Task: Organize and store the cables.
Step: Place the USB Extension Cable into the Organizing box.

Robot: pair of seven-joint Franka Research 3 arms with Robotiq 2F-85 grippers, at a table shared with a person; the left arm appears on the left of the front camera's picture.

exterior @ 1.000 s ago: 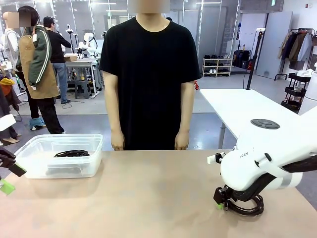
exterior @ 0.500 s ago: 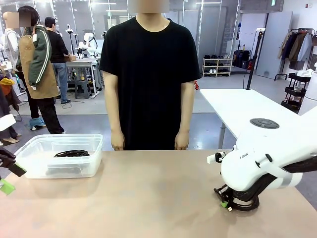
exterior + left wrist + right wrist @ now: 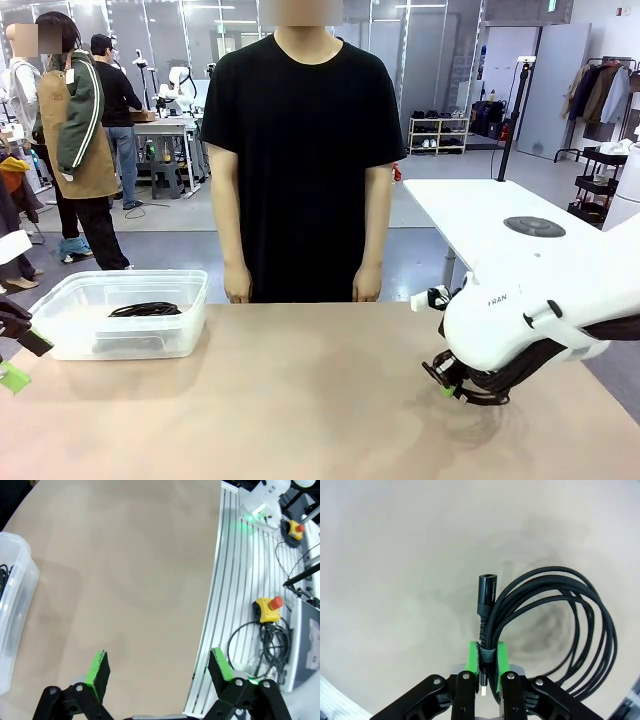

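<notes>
Two coiled cables are counted: one coil (image 3: 560, 630) is pinched between the right gripper's (image 3: 488, 661) fingers, and one dark coil (image 3: 146, 309), possibly more than a single cord, is seen in the single clear bin (image 3: 60, 330) on the desk (image 3: 300, 400). Two yellow stop buttons (image 3: 270, 608) are seen past the desk's edge.
</notes>
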